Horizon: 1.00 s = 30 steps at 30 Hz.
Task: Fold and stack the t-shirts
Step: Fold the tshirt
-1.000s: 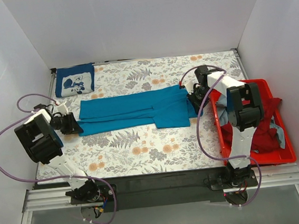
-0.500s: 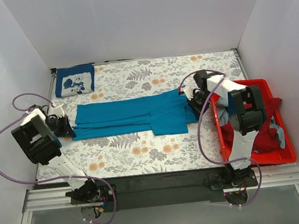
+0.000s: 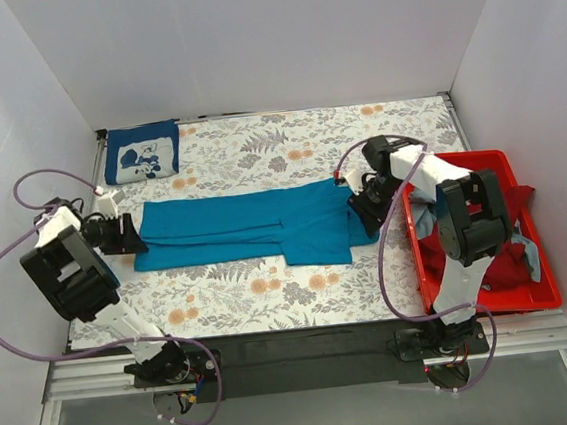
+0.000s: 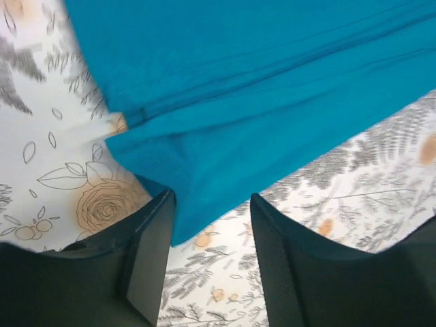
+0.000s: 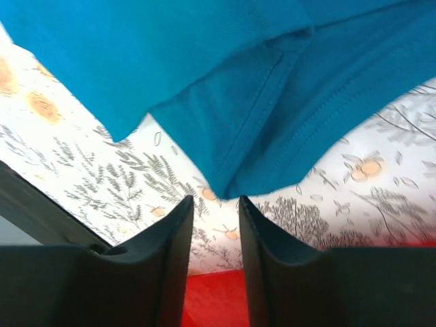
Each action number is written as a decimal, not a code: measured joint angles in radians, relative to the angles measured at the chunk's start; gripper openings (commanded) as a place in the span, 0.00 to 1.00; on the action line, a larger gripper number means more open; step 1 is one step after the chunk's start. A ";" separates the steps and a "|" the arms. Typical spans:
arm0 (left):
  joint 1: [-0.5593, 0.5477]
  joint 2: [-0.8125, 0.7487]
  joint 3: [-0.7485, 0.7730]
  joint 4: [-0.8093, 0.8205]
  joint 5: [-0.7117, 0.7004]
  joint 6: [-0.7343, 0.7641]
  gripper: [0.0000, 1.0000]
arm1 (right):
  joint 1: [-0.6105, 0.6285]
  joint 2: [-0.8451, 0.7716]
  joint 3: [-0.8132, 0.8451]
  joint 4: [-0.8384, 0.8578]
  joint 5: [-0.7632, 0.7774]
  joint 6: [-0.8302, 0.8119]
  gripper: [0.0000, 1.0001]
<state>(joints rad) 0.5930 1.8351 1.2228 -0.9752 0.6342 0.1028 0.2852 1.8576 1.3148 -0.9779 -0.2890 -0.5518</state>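
Observation:
A teal-blue t-shirt (image 3: 244, 221) lies folded lengthwise in a long strip across the flowered table; it also shows in the left wrist view (image 4: 259, 88) and the right wrist view (image 5: 204, 54). My left gripper (image 3: 133, 234) is at its left end, jaws open, with the cloth's corner lying between the fingers (image 4: 211, 231). My right gripper (image 3: 360, 208) is at its right end, jaws slightly open just short of the cloth's edge (image 5: 216, 211). A navy t-shirt with a white graphic (image 3: 141, 152) lies folded at the back left corner.
A red plastic bin (image 3: 415, 250) stands at the table's right edge; its red wall also shows in the right wrist view (image 5: 211, 300). It holds a dark red shirt (image 3: 504, 257) and a pale blue-grey one (image 3: 535, 257). White walls close in the table on three sides.
The teal shirt has slid to the left and a little nearer. My left gripper drew back to the left with it, and my right gripper moved a little toward the front.

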 measured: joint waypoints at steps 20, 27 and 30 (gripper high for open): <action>-1.095 -0.600 -0.468 0.491 0.139 0.190 0.49 | 0.005 -0.218 -0.255 0.121 -0.278 0.248 0.55; -1.304 -0.405 -0.488 0.695 -0.004 0.194 0.51 | 0.023 -0.212 -0.298 0.238 -0.273 0.317 0.53; -1.326 -0.328 -0.488 0.750 -0.051 0.198 0.51 | 0.026 -0.197 -0.304 0.283 -0.260 0.339 0.54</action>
<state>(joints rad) -0.7334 1.5074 0.7349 -0.2253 0.5835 0.3012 0.3107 1.6608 1.0103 -0.6945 -0.5491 -0.2127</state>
